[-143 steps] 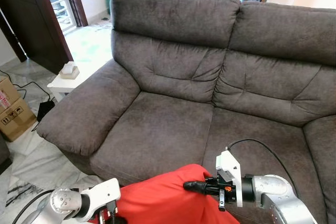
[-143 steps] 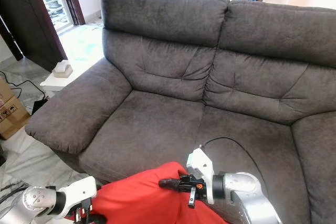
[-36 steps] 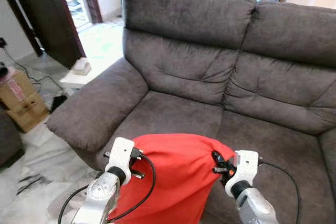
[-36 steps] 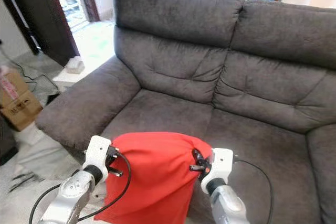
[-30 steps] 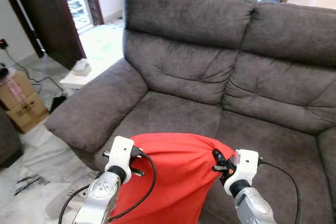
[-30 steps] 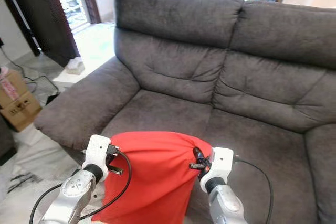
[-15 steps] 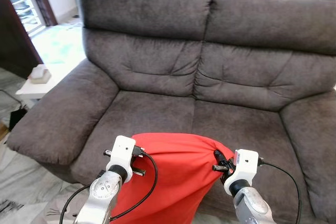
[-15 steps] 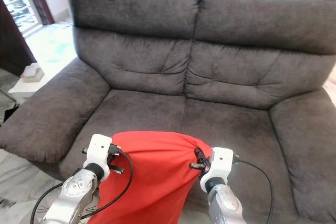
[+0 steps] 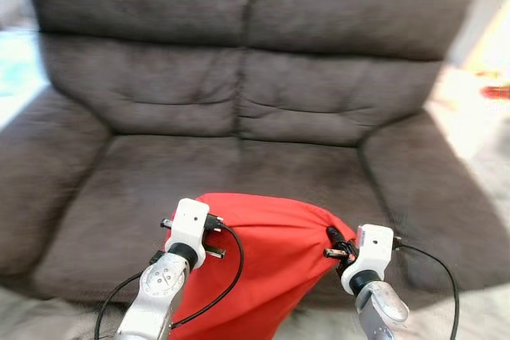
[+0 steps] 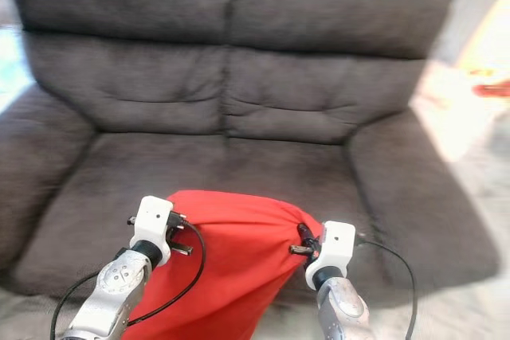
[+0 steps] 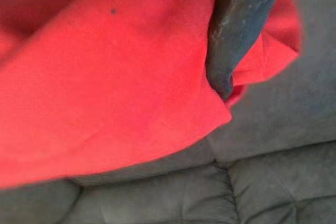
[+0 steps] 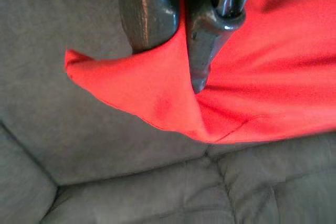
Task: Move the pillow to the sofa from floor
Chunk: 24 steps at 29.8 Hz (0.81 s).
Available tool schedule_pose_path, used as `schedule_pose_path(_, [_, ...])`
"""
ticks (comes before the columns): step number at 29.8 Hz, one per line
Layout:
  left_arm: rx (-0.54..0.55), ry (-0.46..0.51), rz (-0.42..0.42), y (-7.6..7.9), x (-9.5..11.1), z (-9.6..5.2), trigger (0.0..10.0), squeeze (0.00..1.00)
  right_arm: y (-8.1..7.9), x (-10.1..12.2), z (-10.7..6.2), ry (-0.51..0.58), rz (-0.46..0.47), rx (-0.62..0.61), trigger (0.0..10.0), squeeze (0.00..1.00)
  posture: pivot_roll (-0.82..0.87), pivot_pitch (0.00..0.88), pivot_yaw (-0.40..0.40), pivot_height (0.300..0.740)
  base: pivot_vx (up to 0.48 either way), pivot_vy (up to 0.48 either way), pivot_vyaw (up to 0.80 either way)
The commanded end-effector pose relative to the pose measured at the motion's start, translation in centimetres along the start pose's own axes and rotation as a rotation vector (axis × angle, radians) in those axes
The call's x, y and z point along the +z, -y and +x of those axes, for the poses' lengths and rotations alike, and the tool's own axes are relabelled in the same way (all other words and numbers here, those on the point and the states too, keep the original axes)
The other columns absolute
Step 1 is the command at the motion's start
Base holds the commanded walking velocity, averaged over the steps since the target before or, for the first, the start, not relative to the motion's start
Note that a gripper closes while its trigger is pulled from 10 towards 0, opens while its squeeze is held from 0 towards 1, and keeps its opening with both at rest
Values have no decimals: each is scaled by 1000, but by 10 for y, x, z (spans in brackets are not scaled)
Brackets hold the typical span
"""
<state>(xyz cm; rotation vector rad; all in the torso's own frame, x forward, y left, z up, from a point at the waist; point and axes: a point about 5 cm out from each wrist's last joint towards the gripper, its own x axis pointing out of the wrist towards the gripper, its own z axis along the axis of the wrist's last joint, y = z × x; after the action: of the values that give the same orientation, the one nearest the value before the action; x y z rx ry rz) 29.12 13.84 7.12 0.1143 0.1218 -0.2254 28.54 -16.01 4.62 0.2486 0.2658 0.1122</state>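
Observation:
A red pillow (image 9: 267, 264) hangs between my two grippers, held up at the front edge of the dark grey sofa (image 9: 239, 161). My left gripper (image 9: 209, 232) grips its left top corner; in the left wrist view one black finger (image 11: 236, 35) presses into the red cloth and the other is hidden under it. My right gripper (image 9: 333, 243) is shut on the right top corner, and the right wrist view shows red cloth (image 12: 157, 98) pinched between both fingers (image 12: 205, 35). The pillow's lower part droops below the seat edge.
The sofa has two seat cushions, a left armrest (image 9: 36, 173) and a right armrest (image 9: 426, 189). Pale floor (image 9: 478, 109) lies to the right of the sofa, with a small red thing (image 9: 498, 91) on it. The picture is blurred.
The camera has swung right, so the sofa sits centred and the doorway and side table have gone out of view. Both grippers keep the same hold on the pillow.

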Motion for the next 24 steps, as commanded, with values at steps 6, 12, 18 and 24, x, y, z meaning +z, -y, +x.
schedule_pose_path(6, [32, 92, 4, -7, 20, 3, 10000, 0, 7, 13, -1, 57, -17, -22, 10000, 0, 70, 69, -2, 740, 0, -480, 0])
schedule_pose_path(12, [31, 94, 11, -8, 21, 4, 10000, 0, 9, 14, -1, 71, -13, -25, 10000, 0, 72, 71, 1, 740, 0, -480, 0])
schedule_pose_path(18, [39, 100, 15, -10, 24, 4, 10000, 0, 7, 17, 1, 75, -26, -7, 10000, 0, 75, 73, 5, 740, 0, -400, 0])
schedule_pose_path(24, [28, 114, 37, -10, 25, 3, 10000, 0, 1, 22, 6, 87, -68, 28, 10000, 0, 76, 74, 5, 740, 0, 0, 0])
